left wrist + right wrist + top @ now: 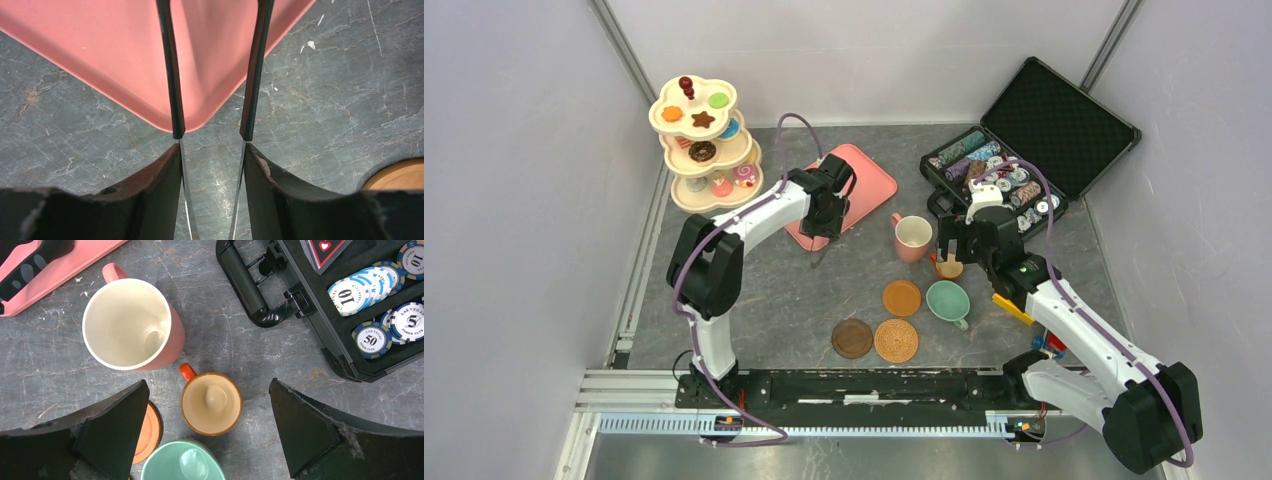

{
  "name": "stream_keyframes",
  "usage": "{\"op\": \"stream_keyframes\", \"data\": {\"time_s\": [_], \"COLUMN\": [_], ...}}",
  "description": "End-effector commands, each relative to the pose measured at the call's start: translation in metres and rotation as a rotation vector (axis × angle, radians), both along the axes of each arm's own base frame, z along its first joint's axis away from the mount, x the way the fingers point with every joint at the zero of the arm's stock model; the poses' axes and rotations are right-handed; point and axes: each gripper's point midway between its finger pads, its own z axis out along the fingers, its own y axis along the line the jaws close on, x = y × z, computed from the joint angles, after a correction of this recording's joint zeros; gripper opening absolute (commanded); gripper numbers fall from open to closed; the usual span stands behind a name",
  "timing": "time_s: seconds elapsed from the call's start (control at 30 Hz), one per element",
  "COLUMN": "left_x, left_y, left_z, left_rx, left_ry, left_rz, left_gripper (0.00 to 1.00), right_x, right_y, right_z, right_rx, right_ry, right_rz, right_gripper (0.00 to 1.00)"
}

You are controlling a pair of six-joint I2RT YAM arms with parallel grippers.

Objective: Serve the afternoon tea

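Observation:
My left gripper [826, 228] hangs over the near corner of the pink tray [125, 60] and is half open around a pair of black-tipped metal tongs [175, 100], whose arms stand apart with nothing between them. My right gripper [209, 385] is open and hovers over the small brown cup [211, 403], one finger on each side, not touching. The pink cup [132, 325] stands just beyond it and the teal cup [180, 462] just nearer. Three round coasters [902, 297] [852, 338] [896, 341] lie in front. The cream three-tier stand [704, 145] at the back left carries small pastries.
An open black case of poker chips [1024, 150] stands at the back right, its handle close to the right gripper. A yellow block [1012, 308] lies beside the right arm. Grey walls close in on both sides.

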Motion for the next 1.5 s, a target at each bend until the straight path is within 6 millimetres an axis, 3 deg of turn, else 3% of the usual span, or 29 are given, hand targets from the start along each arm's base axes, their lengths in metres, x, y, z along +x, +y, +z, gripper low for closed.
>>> {"op": "stream_keyframes", "data": {"time_s": [0.0,0.27,0.5,0.63,0.93,1.07,1.23,1.47], "left_x": [0.015,0.020,0.023,0.025,0.022,0.019,0.022,0.045], "left_y": [-0.006,-0.007,-0.006,-0.005,0.005,0.018,0.056,0.131], "left_z": [0.017,0.010,0.008,0.020,0.078,0.112,0.175,0.268], "left_rx": [-0.061,-0.051,-0.049,-0.053,-0.094,-0.115,-0.114,-0.116], "left_ry": [-0.035,-0.010,-0.007,-0.032,-0.146,-0.203,-0.330,-0.544], "left_rz": [-0.009,-0.019,-0.014,-0.011,-0.003,0.012,0.060,0.215], "left_gripper": [0.54,0.51,0.37,0.29,0.22,0.20,0.20,0.21], "right_x": [0.003,0.003,0.004,0.003,0.002,0.002,0.002,0.005], "right_y": [0.002,0.003,0.000,0.000,0.002,0.004,0.004,0.006], "right_z": [0.010,0.007,0.011,0.013,0.014,0.015,0.019,0.017], "right_rx": [0.019,0.021,0.014,0.017,0.033,0.040,0.043,0.046], "right_ry": [-0.032,-0.027,-0.038,-0.040,-0.038,-0.040,-0.053,-0.052], "right_rz": [-0.006,-0.003,-0.010,-0.010,-0.009,-0.006,-0.003,0.001], "right_gripper": [0.98,0.98,0.98,0.98,0.98,0.98,0.98,0.98]}}
